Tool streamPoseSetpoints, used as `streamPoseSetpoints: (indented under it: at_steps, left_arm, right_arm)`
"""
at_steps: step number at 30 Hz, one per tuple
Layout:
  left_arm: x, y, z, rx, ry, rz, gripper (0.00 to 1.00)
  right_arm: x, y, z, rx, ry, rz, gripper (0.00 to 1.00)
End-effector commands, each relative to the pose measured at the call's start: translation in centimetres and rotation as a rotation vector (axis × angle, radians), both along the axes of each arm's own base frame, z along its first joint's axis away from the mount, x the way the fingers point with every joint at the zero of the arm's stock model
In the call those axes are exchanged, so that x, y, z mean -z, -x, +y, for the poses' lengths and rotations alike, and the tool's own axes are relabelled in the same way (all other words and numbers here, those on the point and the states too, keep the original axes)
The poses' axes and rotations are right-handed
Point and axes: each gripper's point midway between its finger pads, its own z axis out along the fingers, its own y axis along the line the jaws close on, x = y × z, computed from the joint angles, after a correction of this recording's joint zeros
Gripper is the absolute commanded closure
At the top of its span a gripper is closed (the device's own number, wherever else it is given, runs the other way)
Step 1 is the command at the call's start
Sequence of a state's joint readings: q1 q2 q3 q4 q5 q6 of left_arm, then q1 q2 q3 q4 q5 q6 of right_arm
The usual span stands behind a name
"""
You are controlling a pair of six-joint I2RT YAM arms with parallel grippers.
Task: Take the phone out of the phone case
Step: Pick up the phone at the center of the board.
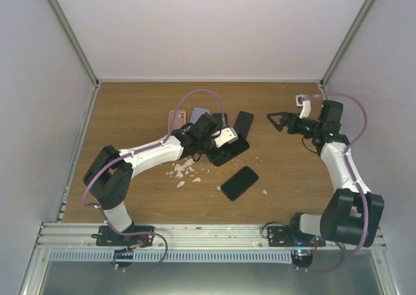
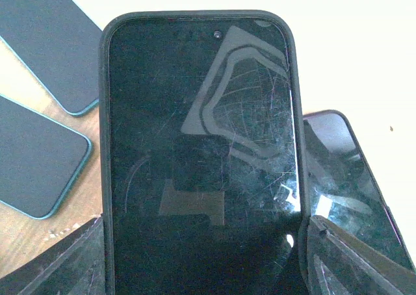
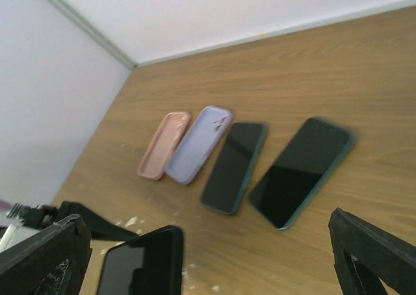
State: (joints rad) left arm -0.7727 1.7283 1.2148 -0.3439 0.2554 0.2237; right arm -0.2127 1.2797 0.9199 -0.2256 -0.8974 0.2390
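This is a robotics lab test cell. Plain white panels (image 1: pixel 214 28) close it in at 9, 12 and 3 o'clock, joined by bare aluminium posts (image 1: pixel 73 38) at 11 and 1 o'clock. The wooden tabletop (image 1: pixel 130 106) serves as a work bench, with a black phone (image 1: pixel 239 182) near its centre and a pink case (image 1: pixel 177 119) toward 11 o'clock laid out as test pieces. At 6 o'clock a slotted aluminium rail (image 1: pixel 214 233) carries the bolted bases of the cabled left arm (image 1: pixel 153 152) and right arm (image 1: pixel 341 165).
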Motion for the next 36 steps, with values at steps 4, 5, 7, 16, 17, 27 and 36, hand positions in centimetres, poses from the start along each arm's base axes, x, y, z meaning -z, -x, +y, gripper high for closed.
streamPoseSetpoints:
  at_steps: [4,5,7,16,17,27,36]
  left_arm:
    - [-7.0,-2.2,-1.3,-0.055,0.167,-0.130,0.57]
    - [-7.2,-2.2,-1.3,-0.057,0.168,-0.127,0.57]
    - [-7.5,-2.2,-1.3,-0.060,0.172,-0.126,0.57]
    - [-10.5,-2.7,-1.4,-0.085,0.230,-0.160,0.57]
    - [-10.9,-2.8,-1.5,-0.090,0.238,-0.164,0.57]
    - [-12.8,-3.8,-1.3,-0.147,0.264,-0.195,0.54]
    - [-13.2,-2.7,-1.1,-0.109,0.273,-0.188,0.28]
  right_arm:
    - [3.2,0.8,6.1,-0.117,-0.106,0.192,0.01]
    - [3.7,0.9,6.5,-0.129,-0.117,0.210,0.00]
    - [4.6,1.4,7.3,-0.150,-0.140,0.243,0.00]
    - [5.2,3.8,11.9,-0.295,-0.212,0.282,0.03]
    - [5.3,3.9,12.2,-0.306,-0.216,0.286,0.05]
    - [3.4,2.3,13.5,-0.373,-0.247,0.276,0.61]
    - [2.6,1.3,13.8,-0.411,-0.240,0.256,0.99]
